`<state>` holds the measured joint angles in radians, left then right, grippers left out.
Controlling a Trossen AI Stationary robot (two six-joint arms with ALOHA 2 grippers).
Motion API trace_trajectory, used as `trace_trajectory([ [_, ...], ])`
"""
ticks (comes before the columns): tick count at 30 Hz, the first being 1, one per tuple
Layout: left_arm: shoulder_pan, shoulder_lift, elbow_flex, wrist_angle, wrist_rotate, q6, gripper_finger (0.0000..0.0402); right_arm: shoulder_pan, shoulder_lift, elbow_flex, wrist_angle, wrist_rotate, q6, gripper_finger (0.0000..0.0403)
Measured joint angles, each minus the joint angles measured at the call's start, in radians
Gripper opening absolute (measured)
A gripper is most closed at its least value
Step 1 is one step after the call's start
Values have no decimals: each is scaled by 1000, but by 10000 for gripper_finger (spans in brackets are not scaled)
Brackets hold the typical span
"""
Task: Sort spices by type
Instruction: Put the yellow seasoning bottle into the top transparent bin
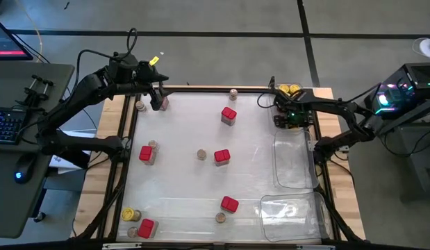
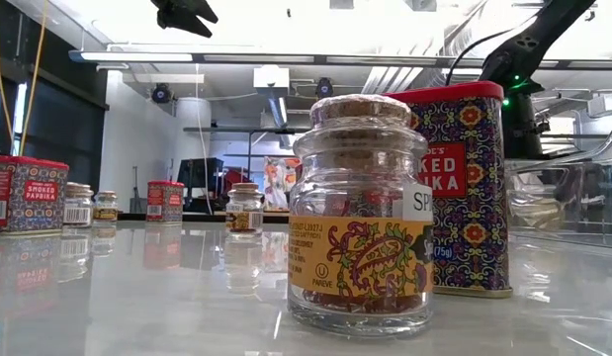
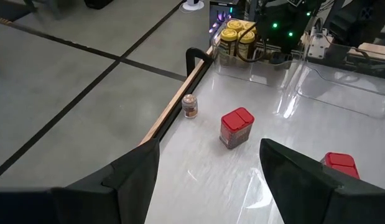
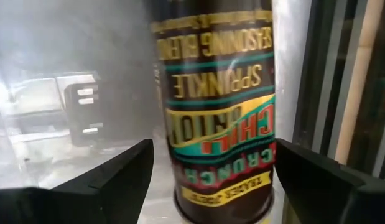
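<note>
The right gripper hung at the far right corner of the white table, just beside the cluster of yellow-lidded jars there. In its wrist view its fingers stood wide on either side of a dark seasoning jar, clear of the glass and not clamping it. The left gripper hovered over the far left corner, jaws parted and empty, near a small cork-topped jar. The rest of the spices lay scattered: red paprika tins across the middle and near side, small cork-topped jars among them, and one more yellow-lidded jar at the near left corner beside a red tin. Three clear plastic trays sat along the right side.
</note>
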<state>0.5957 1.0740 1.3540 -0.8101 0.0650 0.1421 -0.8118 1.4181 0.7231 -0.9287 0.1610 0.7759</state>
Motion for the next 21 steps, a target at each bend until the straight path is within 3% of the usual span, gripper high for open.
trace_trajectory([
  [6,0,0,0,0,0,0,265,0,0,0,0,-1,2,302],
  [13,0,0,0,0,0,-6,265,0,1,0,-6,-8,2,211],
  [21,0,0,0,0,0,-6,265,0,3,12,-53,-26,12,209],
])
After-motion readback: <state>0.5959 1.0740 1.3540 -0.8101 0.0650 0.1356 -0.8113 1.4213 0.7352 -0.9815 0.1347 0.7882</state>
